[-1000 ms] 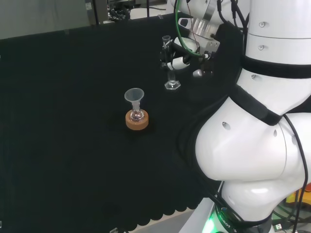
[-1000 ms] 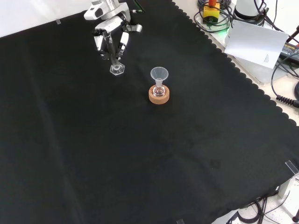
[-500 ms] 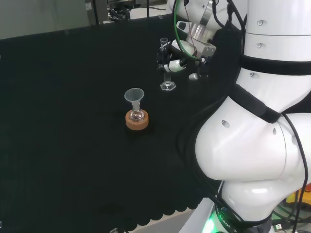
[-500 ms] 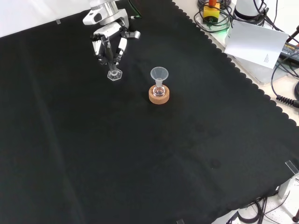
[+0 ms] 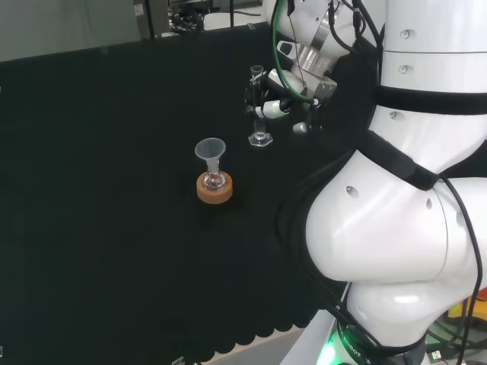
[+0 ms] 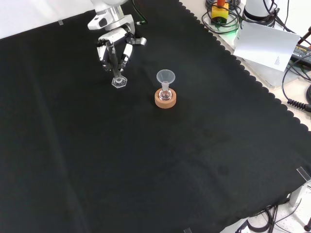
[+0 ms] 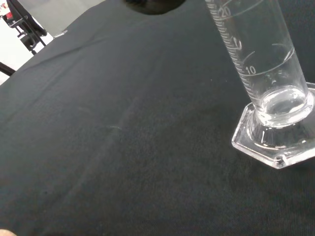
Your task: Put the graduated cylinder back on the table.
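Observation:
A small clear graduated cylinder (image 5: 259,114) with a hexagonal foot is upright in my hand (image 5: 275,108), whose fingers are curled round its tube. In the front view the cylinder (image 6: 118,75) hangs from the hand (image 6: 114,44) with its foot at or just above the black cloth. The wrist view brings the cylinder (image 7: 266,93) close, scale marks along the tube and the foot at the cloth; I cannot tell if it touches.
A small flask with a clear funnel in its neck (image 5: 211,163) stands on a cork ring (image 5: 214,189), left of and nearer than the cylinder in the head view. In the front view the funnel and flask (image 6: 165,83) stand right of the cylinder. White arm links (image 5: 411,198) stand at the head view's right.
The hand has carried the cylinder a little to the left and down in the head view, lower in the front view. The flask and funnel have stayed put.

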Motion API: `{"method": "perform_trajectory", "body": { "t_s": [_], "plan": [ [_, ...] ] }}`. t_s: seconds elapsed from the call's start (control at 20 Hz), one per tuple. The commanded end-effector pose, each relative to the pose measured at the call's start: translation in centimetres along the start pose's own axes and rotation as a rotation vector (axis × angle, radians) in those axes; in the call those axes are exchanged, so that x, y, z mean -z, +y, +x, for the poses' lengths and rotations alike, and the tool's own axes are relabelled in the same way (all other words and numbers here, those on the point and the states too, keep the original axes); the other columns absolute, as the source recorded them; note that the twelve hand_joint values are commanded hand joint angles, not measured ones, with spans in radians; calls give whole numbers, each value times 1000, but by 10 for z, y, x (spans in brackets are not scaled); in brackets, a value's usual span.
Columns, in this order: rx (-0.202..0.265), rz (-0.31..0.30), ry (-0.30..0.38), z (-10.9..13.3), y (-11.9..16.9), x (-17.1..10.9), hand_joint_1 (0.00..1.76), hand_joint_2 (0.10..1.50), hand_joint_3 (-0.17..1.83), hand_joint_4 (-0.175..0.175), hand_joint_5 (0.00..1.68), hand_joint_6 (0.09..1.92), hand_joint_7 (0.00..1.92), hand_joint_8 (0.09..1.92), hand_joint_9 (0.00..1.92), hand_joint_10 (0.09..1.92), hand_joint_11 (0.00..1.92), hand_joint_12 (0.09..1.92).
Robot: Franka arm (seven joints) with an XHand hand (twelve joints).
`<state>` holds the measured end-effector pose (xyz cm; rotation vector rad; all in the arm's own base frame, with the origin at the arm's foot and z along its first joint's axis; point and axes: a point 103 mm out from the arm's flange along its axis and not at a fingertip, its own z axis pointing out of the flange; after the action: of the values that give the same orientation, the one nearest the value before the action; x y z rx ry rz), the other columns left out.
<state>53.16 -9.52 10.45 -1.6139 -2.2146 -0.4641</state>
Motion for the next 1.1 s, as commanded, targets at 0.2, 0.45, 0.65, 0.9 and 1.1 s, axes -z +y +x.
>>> {"method": "perform_trajectory", "body": {
  "t_s": [0.2, 0.45, 0.65, 0.9, 1.1],
  "plan": [
    [-11, -11, 39, -8, 4, -8, 1248, 1134, 1, -175, 921, 1066, 960, 1063, 1458, 87, 1310, 750],
    [3, 15, 55, -8, 6, -9, 1140, 1156, 2, -137, 899, 1118, 1068, 674, 1432, 87, 1291, 760],
    [12, 46, 81, -9, 6, -10, 1084, 1154, -1, -49, 903, 1115, 1018, 517, 1367, 87, 1148, 864],
    [9, 87, 70, -9, 6, -10, 1044, 1093, -67, -18, 847, 689, 848, 529, 1235, 87, 906, 1029],
    [-3, 103, 66, -9, 7, -5, 1000, 1093, -167, -16, 773, 618, 746, 550, 1132, 87, 734, 1142]
  ]
}}
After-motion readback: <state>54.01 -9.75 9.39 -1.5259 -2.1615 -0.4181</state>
